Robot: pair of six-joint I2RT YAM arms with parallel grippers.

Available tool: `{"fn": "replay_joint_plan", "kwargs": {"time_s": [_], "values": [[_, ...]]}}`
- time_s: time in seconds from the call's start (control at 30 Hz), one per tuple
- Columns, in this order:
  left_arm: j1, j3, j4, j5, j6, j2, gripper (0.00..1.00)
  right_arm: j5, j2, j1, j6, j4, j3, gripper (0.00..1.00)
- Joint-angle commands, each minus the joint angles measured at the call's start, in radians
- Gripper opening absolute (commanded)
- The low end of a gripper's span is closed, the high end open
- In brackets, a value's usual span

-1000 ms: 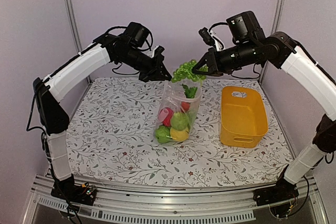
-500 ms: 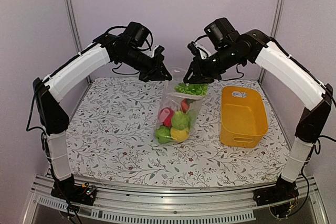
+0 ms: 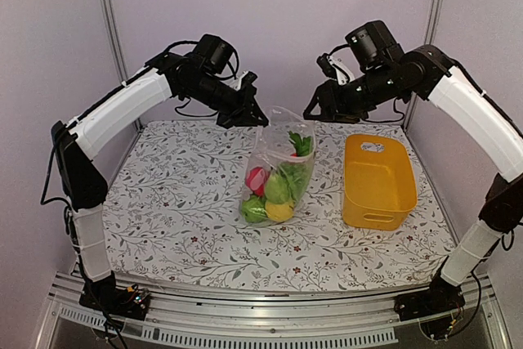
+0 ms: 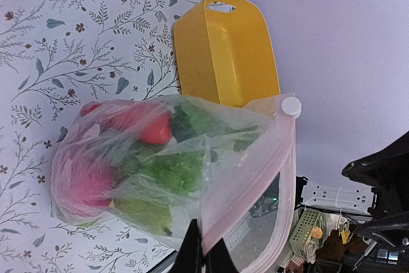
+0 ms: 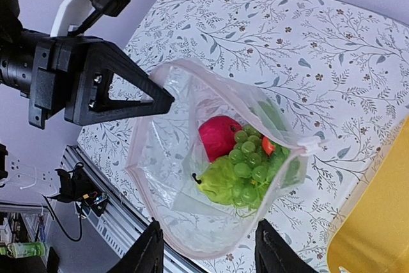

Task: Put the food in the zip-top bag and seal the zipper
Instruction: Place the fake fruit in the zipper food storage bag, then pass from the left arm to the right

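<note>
We see the zip-top bag (image 3: 271, 146) upright mid-table w/ food (image 3: 278, 191) inside, grape bunch (image 5: 246, 171) on top, and the basket (image 3: 377, 181) just to its right. Further back, the left gripper (image 4: 204, 255) is pinched tight on the bag's mouth edge. The right gripper (image 5: 209, 238) hangs above, half open, empty.

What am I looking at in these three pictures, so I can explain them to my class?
Two robot arms are bolted at the near edge of a table with a flowered cover. One picture is taken from above and behind them; the other two come from a small camera on each wrist. The left gripper pinches the rim of a clear zip-top bag and holds it up, mouth open. Inside is toy food, including a green grape bunch and a red ball. The right gripper hangs open above the bag, holding nothing. A yellow basket stands beside the bag.
</note>
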Motion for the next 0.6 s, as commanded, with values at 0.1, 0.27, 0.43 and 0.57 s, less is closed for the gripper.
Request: {"fn": "replay_joint_plan", "kwargs": {"time_s": [0.1,0.27,0.43,0.57], "values": [[-0.007,0.01,-0.024,0.018,0.03,-0.034,0.0,0.093,-0.08,-0.06,-0.046,0.037,-0.147,0.54],[-0.007,0.02,-0.039,0.009,0.051,-0.042,0.0,0.048,-0.032,-0.068,-0.066,0.05,-0.141,0.57],[-0.008,0.027,-0.065,-0.014,0.075,-0.053,0.0,-0.06,-0.002,-0.071,-0.009,0.068,-0.134,0.59],[-0.021,0.026,-0.066,-0.046,0.09,-0.071,0.05,-0.089,0.022,-0.07,0.015,0.053,-0.155,0.46]]}}
